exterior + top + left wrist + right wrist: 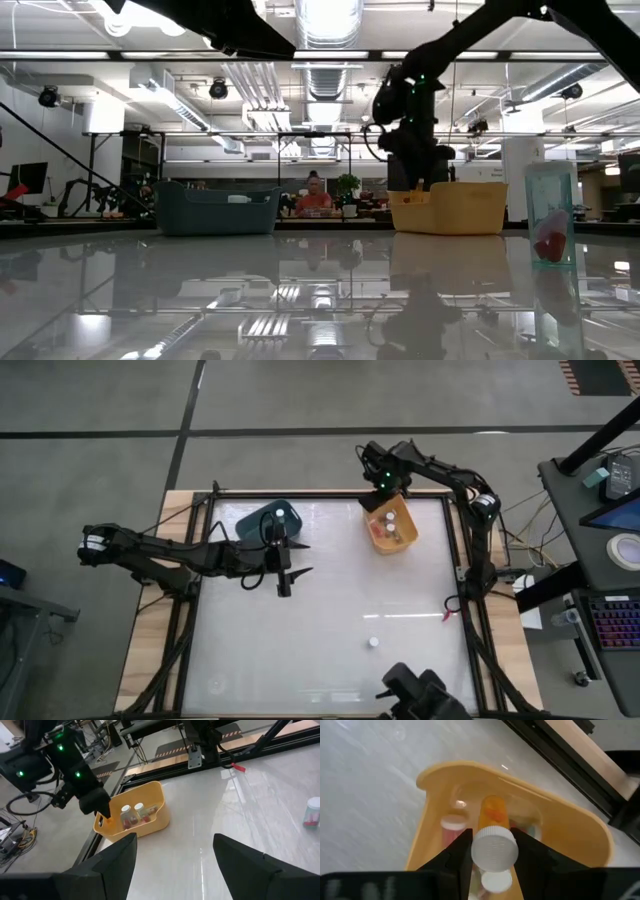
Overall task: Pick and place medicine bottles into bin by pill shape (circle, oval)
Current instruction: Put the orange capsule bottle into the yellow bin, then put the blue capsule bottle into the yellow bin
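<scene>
Over the yellow bin (445, 775) at the far right of the tabletop (330, 600), the orange-tinted bottle (493, 837) sits pinched between the right end effector (492, 851) fingers, white cap toward the wrist camera, directly above the open tub with other bottles (453, 827) lying inside. This looks like the placing step, so the next move calls for parting the fingers cleanly above the opening so the bottle drops in. One lone bottle (373, 643) stands near the front of the tabletop, well apart. The left end effector (285, 560) hovers empty, fingers spread wide, beside the teal bin (268, 520).
</scene>
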